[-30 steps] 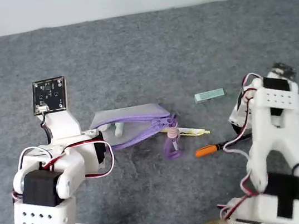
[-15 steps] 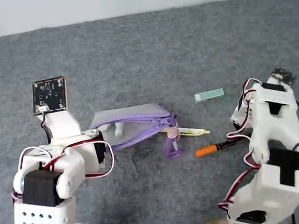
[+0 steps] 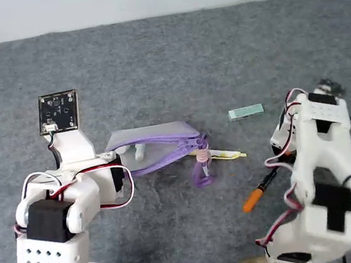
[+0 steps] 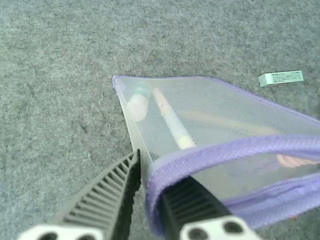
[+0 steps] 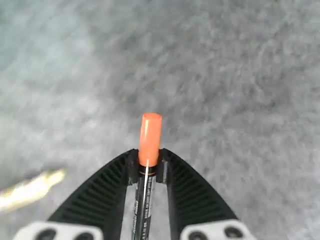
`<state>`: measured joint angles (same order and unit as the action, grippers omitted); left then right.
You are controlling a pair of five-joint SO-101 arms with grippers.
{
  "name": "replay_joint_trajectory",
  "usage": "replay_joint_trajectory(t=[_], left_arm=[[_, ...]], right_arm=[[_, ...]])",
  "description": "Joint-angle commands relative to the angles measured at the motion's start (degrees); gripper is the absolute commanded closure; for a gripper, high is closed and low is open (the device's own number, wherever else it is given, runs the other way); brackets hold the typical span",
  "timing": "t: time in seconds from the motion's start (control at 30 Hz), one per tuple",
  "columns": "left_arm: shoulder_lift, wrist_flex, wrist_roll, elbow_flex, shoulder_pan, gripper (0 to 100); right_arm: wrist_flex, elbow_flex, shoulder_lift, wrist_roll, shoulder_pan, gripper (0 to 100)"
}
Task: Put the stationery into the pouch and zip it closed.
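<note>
A clear mesh pouch (image 3: 154,142) with a purple zipper edge lies mid-table, its mouth open toward the right. My left gripper (image 4: 147,187) is shut on the pouch's purple rim (image 4: 210,160) near its left end. Inside the pouch (image 4: 200,115) lie a pencil (image 4: 170,120) and a white capped item (image 4: 137,102). My right gripper (image 5: 148,167) is shut on an orange-capped pen (image 5: 149,135). That pen (image 3: 258,192) sticks out from the right arm, slantwise on the table, to the right of the pouch. A pale green eraser (image 3: 246,112) lies beyond it.
A yellow item (image 3: 227,156) lies by the pouch mouth beside the purple zipper pull (image 3: 203,173). A grey felt mat (image 3: 164,54) covers the table, bare at the back and front middle.
The right arm has moved down and closed on the orange-capped pen, swinging it from lying level to lying slantwise. The left arm and pouch have stayed still.
</note>
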<state>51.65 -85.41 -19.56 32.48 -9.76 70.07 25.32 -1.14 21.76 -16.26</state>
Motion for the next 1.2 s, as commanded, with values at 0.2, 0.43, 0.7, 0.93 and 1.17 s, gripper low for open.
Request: replay_joint_trajectory(t=[0.2,0.43,0.7,0.93,1.17], left_arm=[[-0.4,-0.4,-0.4,-1.7,-0.2,99],[-0.4,-0.4,-0.4,-1.7,-0.2,99],[-0.4,-0.2,-0.4,-1.7,-0.2,99],[-0.4,-0.4,-0.5,-1.7,-0.2,99],[-0.4,-0.4,-0.6,-1.6,-0.2,99]], right_arm=[[13.0,-1.5,32.4,-6.4,9.5,99.1],[13.8,-1.5,52.8,-6.9,22.0,99.1],[2.7,-1.5,64.7,-5.7,39.1,99.1],[-13.6,-1.4,67.3,-3.3,50.4,99.1],[-25.9,-1.2,62.6,-8.1,50.9,99.1]])
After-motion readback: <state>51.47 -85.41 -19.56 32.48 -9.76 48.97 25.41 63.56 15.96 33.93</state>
